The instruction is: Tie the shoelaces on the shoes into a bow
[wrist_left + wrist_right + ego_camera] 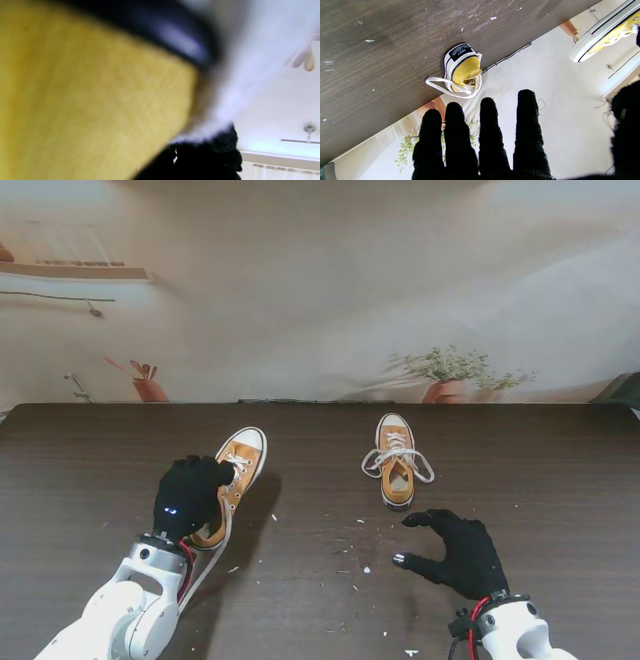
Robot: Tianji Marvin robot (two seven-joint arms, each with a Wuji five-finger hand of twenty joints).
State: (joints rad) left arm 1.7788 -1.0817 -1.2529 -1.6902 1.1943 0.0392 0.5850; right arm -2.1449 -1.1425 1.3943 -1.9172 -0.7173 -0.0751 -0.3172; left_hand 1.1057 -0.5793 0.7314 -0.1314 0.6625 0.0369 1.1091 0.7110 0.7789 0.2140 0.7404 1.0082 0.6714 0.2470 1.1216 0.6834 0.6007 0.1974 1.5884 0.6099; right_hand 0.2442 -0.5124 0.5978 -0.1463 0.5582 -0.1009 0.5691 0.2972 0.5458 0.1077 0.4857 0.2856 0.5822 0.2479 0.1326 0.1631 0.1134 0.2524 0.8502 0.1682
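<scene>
Two yellow canvas sneakers with white soles and white laces. My left hand (188,495) in its black glove is shut on the heel end of the left shoe (238,465), which is tilted with its toe raised; a loose lace (213,555) trails from it toward me. In the left wrist view blurred yellow canvas (87,100) fills much of the picture. The right shoe (397,462) stands flat farther out, toe away from me, its laces loose in loops at both sides (450,86). My right hand (458,552) hovers open nearer to me than this shoe, fingers spread (485,135), touching nothing.
The dark wooden table (80,480) carries small white crumbs (355,555) scattered between the two hands. Its far edge meets a printed backdrop with potted plants (450,375).
</scene>
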